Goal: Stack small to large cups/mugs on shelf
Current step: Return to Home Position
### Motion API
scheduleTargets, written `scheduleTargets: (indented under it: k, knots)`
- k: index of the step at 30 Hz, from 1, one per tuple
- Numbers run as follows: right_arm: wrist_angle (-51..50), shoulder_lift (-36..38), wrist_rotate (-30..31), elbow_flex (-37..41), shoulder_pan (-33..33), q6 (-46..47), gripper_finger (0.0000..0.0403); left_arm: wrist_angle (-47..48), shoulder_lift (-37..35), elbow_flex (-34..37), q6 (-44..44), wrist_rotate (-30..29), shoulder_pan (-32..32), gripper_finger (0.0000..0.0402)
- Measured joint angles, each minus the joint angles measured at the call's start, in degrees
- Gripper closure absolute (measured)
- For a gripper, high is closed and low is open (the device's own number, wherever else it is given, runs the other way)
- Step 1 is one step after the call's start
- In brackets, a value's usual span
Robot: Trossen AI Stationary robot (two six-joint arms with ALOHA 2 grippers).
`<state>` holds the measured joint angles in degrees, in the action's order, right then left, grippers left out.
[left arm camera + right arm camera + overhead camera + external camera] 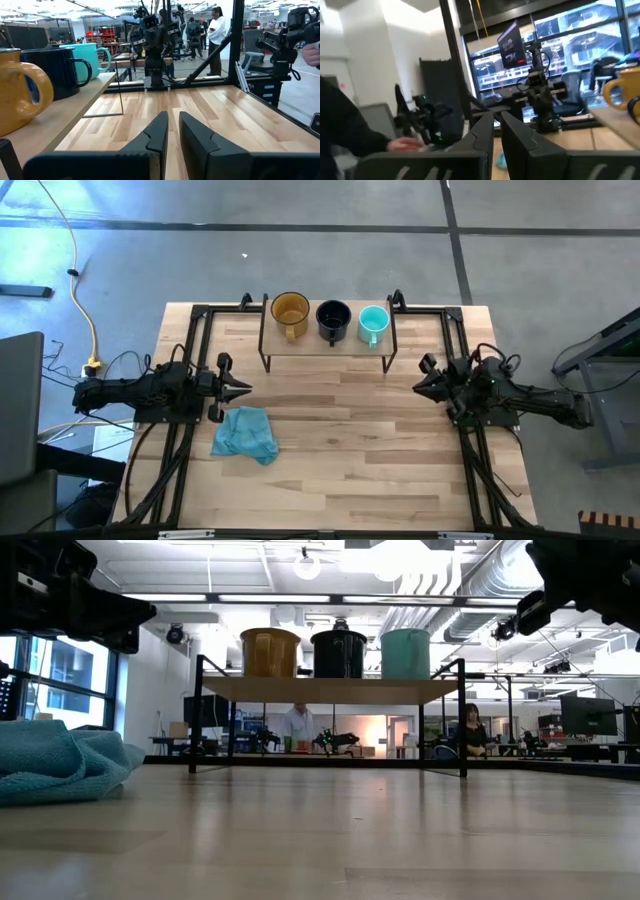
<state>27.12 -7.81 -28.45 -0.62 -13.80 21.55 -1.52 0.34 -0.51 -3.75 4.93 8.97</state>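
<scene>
Three mugs stand in a row on the light-wood shelf (327,346) at the table's far side: the amber one (290,313) on the left, the black one (333,319) in the middle, the teal one (373,323) on the right. The low view shows all three upright on the board (330,690): amber (270,652), black (339,653), teal (405,653). My left gripper (246,389) hovers near the table's left edge, shut and empty, pointing right (172,131). My right gripper (418,387) hovers near the right edge, shut and empty, pointing left (497,126).
A crumpled blue cloth (246,433) lies on the tabletop just near-side of my left gripper, and it also shows in the low view (60,762). Bare tabletop (340,450) lies between the arms. Black frame rails run along both side edges. A person's hand (402,145) shows beyond the table.
</scene>
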Motion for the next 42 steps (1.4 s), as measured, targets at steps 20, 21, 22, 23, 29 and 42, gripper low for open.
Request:
scheduleTargets:
  k: [20,21,22,23,29,42]
  knots:
    - [-4.86,4.11,12.68,0.09,-0.02,-17.08,0.0401,0.02,0.0,0.0,0.0,-0.02,0.0,0.0364]
    - [-6.18,5.3,14.91,0.09,-0.02,-17.74,0.0401,0.02,0.0,0.0,0.0,-0.02,0.0,0.0364]
    - [-7.82,6.75,17.09,0.11,-0.02,-18.41,0.0401,0.02,0.0,0.0,0.0,-0.02,0.0,0.0364]
    - [-9.12,7.76,18.57,0.11,-0.04,-18.93,0.0401,0.02,0.01,0.0,0.01,-0.02,0.0,0.0364]
    - [-14.22,7.75,23.32,0.11,-0.02,-19.5,0.0401,0.04,0.02,0.0,0.0,-0.05,0.0,0.0364]
    - [-19.53,7.76,33.95,0.13,-0.02,-23.22,0.0401,0.04,0.02,0.0,0.0,-0.04,0.0,0.0364]
